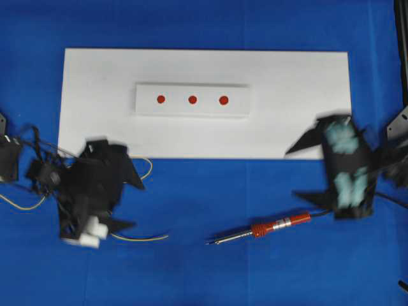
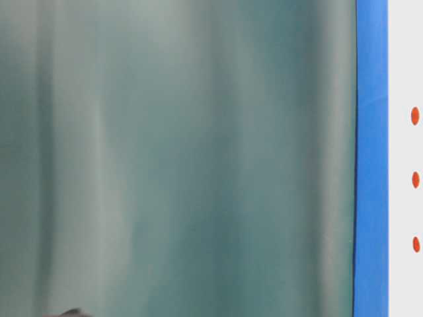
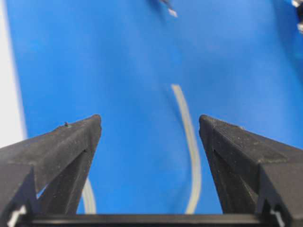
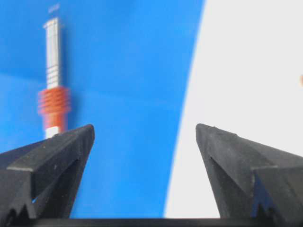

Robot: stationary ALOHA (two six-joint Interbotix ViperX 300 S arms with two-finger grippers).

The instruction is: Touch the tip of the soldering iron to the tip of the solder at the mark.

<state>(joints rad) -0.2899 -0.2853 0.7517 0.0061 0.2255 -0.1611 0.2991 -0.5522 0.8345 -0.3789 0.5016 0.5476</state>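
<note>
The soldering iron (image 1: 261,229) lies on the blue cloth in front of the white board, orange-red handle to the right, tip pointing left. In the right wrist view the soldering iron (image 4: 53,94) shows ahead of the left finger. My right gripper (image 1: 292,173) (image 4: 144,130) hovers open above and right of it, holding nothing. The solder (image 1: 140,238), a thin yellow wire, curls around my left gripper (image 1: 135,204). That left gripper (image 3: 150,123) is open, and the solder (image 3: 191,146) lies loose on the cloth below, near the right finger. Three red marks (image 1: 192,99) sit on a raised white block.
The white board (image 1: 299,83) spans the back of the blue cloth (image 1: 204,268). Black cables bunch at the left arm (image 1: 38,172). The table-level view is mostly blocked by a blurred grey-green surface (image 2: 178,158), with the marks (image 2: 416,179) at its right edge.
</note>
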